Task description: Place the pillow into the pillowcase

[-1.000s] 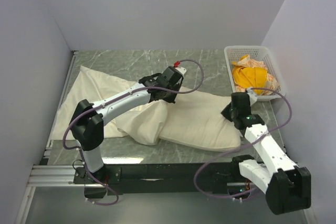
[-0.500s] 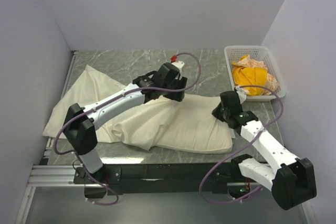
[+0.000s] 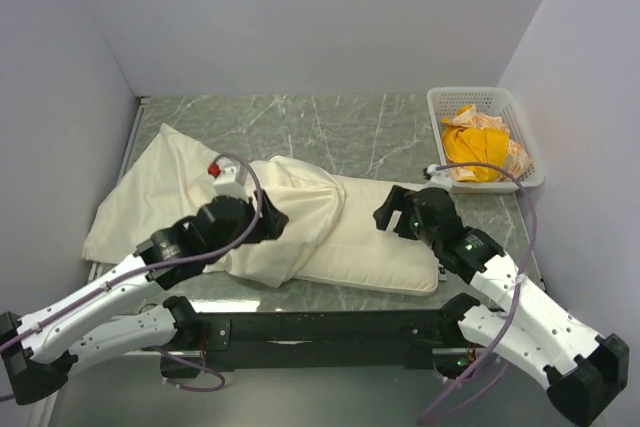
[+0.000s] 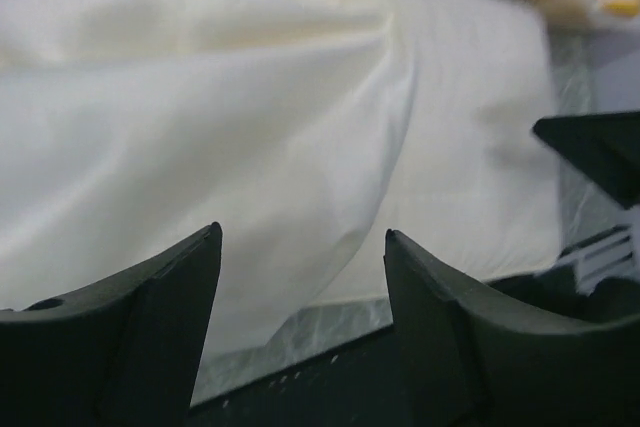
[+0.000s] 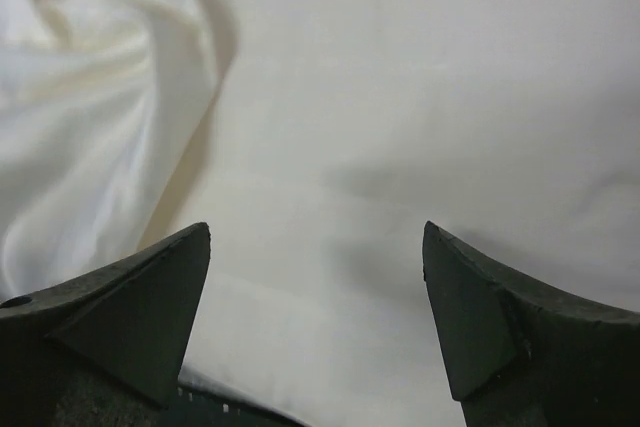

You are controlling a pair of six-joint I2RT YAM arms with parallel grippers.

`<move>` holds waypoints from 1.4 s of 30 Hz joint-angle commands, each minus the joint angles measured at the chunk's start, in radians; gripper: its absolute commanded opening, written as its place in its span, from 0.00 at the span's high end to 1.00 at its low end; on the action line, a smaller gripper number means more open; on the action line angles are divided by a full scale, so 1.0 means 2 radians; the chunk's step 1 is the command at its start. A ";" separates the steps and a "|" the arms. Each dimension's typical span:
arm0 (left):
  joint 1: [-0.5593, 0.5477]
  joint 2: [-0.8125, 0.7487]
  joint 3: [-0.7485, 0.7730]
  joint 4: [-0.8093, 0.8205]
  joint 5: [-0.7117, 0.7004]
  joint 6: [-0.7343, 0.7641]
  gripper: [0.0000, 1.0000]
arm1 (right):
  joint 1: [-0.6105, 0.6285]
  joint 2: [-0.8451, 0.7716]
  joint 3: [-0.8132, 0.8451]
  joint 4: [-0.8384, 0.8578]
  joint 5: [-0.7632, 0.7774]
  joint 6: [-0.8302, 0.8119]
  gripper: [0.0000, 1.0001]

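Pillow (image 3: 385, 242) half-sleeved on the table (image 3: 350, 132).
We see its long axis running left-right, bare end by our right gripper (image 3: 385, 214); pillowcase (image 3: 165, 182) bunched left, near the left gripper (image 3: 272, 224). Both gape, empty.

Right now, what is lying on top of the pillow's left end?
The wrinkled pillowcase is draped over that end of the pillow. How far the pillow reaches beneath it is hidden.

One end of the pillow (image 3: 390, 247) is hidden by the pillowcase (image 3: 165, 177), which the left arm (image 3: 120, 292) partly covers.
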 commanded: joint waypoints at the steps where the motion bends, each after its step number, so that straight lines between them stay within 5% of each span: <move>1: -0.045 -0.009 -0.096 0.002 0.002 -0.088 0.29 | 0.103 0.023 0.018 0.023 0.027 -0.051 0.07; 9: -0.151 -0.012 -0.154 0.014 -0.021 -0.185 0.21 | 0.258 0.131 0.038 0.072 0.080 -0.113 0.05; 17: -0.212 0.067 -0.154 -0.008 -0.093 -0.260 0.20 | 0.311 0.248 0.058 0.089 0.112 -0.143 0.06; 21: -0.214 0.086 -0.152 -0.032 -0.151 -0.298 0.37 | 0.312 0.285 0.064 0.092 0.115 -0.143 0.19; 22: -0.214 0.091 -0.150 -0.029 -0.165 -0.300 0.42 | 0.312 0.294 0.068 0.089 0.117 -0.139 0.36; 24: -0.214 0.097 -0.142 -0.015 -0.171 -0.284 0.63 | 0.312 0.303 0.085 0.077 0.117 -0.127 0.66; 25: -0.213 0.103 -0.137 -0.009 -0.172 -0.277 0.73 | 0.311 0.304 0.091 0.076 0.108 -0.124 0.89; 27: -0.213 0.109 -0.123 0.011 -0.169 -0.248 0.91 | 0.306 0.297 0.108 0.065 0.099 -0.108 1.00; 35: -0.213 0.114 -0.070 0.146 -0.054 -0.045 0.99 | 0.224 0.224 0.158 0.028 0.034 -0.021 1.00; 42: -0.214 0.123 0.002 0.202 0.093 0.064 0.99 | 0.214 0.150 0.184 0.018 0.078 0.040 1.00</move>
